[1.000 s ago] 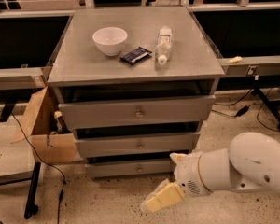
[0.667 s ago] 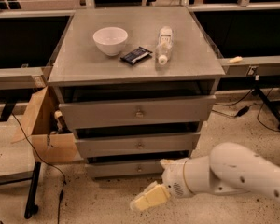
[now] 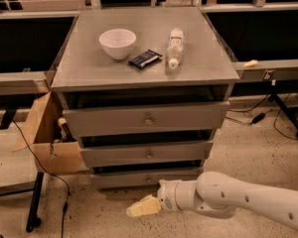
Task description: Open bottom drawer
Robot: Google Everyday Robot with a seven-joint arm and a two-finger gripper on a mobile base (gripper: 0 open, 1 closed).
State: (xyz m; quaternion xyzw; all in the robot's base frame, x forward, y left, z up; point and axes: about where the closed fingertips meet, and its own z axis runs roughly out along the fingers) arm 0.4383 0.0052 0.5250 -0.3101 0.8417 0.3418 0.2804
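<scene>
The gripper hangs low over the speckled floor, its cream tip pointing left, on the end of a white arm that reaches in from the lower right; it is open; it holds nothing that can be seen. Just above and behind it is the bottom drawer, the lowest and narrowest grey front on the bench; its small round knob sits just above the gripper, apart from it. Above lie the mid-sized drawer and the widest drawer, each with a dark gap over it. On the bench top stand a white bowl, a dark packet beside it and a clear bottle lying on its side; a cardboard box stands against the bench's left side.
</scene>
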